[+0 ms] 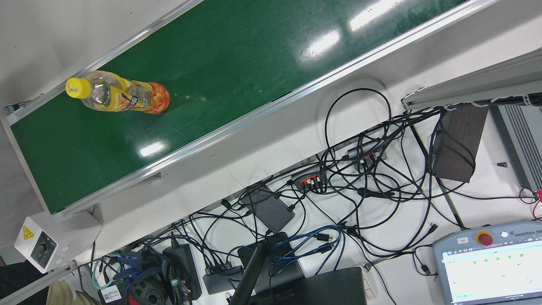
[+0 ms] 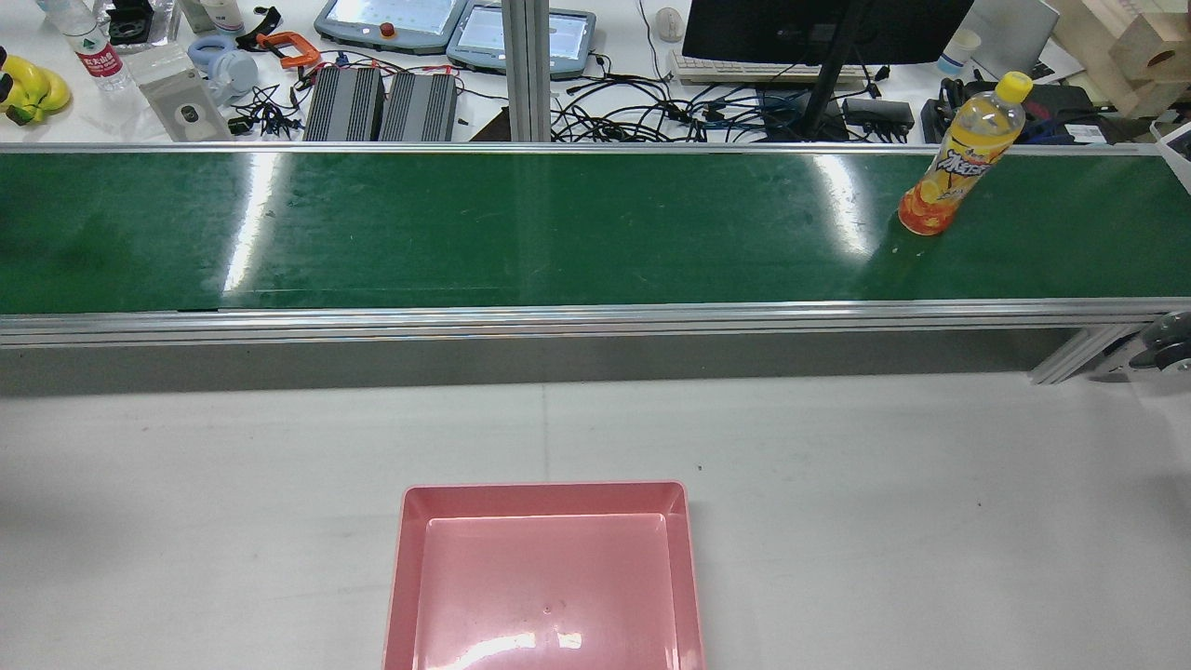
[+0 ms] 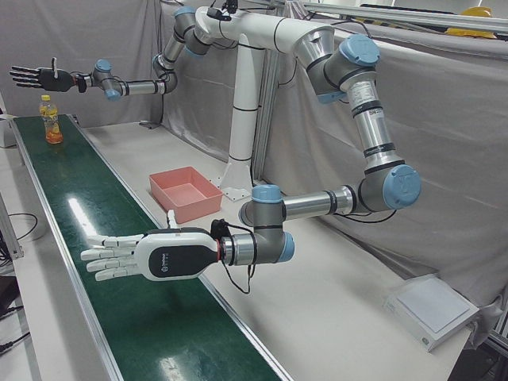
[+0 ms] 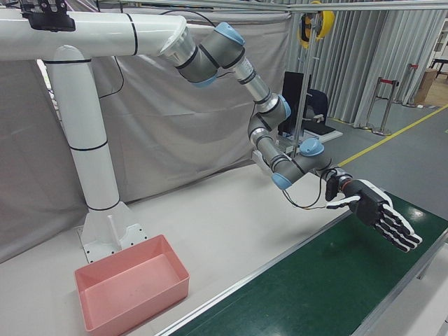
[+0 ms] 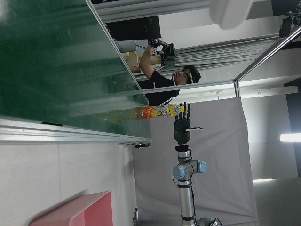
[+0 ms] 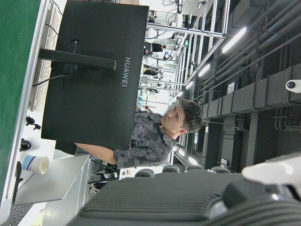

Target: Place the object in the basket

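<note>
Both hands are open and hold nothing. The right hand (image 3: 36, 77) is stretched flat with its fingers spread, and the left hand (image 3: 151, 255) is spread the same way, palm sideways. The orange drink bottle (image 2: 963, 158), yellow-capped and upright, stands on the green conveyor belt (image 2: 465, 233) near the right hand and below it. The left-front view shows a clear gap between the two, so there is no contact. From the left hand the bottle is far off, at the other end of the belt, and that hand hovers above bare belt. The pink basket (image 2: 544, 487) sits empty on the white table, off the belt on the robot's side, between the two hands and well apart from each. The step in hand looks like the approach, with no grasp begun. The right hand seems the natural one for the next move. It would need to come down beside the bottle's body and close its fingers around the labelled middle. A tall, light bottle would probably tip if nudged near the cap. It could then be carried across to the basket.
</note>
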`<state>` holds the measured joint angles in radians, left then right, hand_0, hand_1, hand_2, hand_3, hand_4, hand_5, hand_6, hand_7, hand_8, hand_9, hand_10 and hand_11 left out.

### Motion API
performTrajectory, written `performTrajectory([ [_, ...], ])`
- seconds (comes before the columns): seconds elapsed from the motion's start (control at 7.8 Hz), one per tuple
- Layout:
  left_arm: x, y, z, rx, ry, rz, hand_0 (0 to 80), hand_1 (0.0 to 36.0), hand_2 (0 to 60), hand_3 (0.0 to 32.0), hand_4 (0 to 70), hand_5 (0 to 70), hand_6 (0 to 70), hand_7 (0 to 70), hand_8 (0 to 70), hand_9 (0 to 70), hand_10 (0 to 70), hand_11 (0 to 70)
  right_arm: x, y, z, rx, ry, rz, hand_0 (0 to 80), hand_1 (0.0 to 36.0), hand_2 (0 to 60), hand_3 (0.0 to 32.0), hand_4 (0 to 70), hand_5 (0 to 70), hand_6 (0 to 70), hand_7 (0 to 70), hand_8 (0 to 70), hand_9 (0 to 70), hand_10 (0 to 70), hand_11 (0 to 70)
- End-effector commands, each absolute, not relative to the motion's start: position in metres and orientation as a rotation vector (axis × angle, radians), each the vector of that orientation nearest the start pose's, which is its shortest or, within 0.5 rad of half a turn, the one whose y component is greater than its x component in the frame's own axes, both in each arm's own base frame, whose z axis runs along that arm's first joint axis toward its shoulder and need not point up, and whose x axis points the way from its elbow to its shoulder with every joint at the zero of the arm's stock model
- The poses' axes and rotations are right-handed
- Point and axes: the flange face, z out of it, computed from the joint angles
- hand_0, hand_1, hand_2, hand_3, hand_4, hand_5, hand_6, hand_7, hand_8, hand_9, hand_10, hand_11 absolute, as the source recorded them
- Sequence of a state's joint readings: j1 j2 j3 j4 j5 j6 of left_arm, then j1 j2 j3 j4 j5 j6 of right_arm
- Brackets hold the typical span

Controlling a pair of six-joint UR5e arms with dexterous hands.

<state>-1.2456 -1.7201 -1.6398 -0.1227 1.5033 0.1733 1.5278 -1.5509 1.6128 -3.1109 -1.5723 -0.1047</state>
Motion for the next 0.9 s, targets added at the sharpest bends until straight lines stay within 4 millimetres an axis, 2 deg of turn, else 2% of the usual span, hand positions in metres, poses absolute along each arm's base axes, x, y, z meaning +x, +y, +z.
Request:
performTrajectory([
  [0.0, 0.0505, -0.5881, 0.5581, -0.125, 2.389, -1.657, 73.2, 14.3, 0.0, 0.0, 0.0, 14.1, 0.0, 0.0, 0.0, 0.0, 0.0, 0.0, 0.1112, -0.5135, 0.6535, -0.072, 2.397, -2.181, 0.0, 0.0, 0.0, 0.0, 0.0, 0.0, 0.0, 0.0, 0.0, 0.0, 0.0, 0.0],
  [0.77, 0.0518, -0.5919, 0.5533, -0.125, 2.393, -1.652, 76.6, 14.9, 0.0, 0.0, 0.0, 13.6, 0.0, 0.0, 0.0, 0.0, 0.0, 0.0, 0.1112, -0.5135, 0.6535, -0.072, 2.397, -2.181, 0.0, 0.0, 0.0, 0.0, 0.0, 0.0, 0.0, 0.0, 0.0, 0.0, 0.0, 0.0],
])
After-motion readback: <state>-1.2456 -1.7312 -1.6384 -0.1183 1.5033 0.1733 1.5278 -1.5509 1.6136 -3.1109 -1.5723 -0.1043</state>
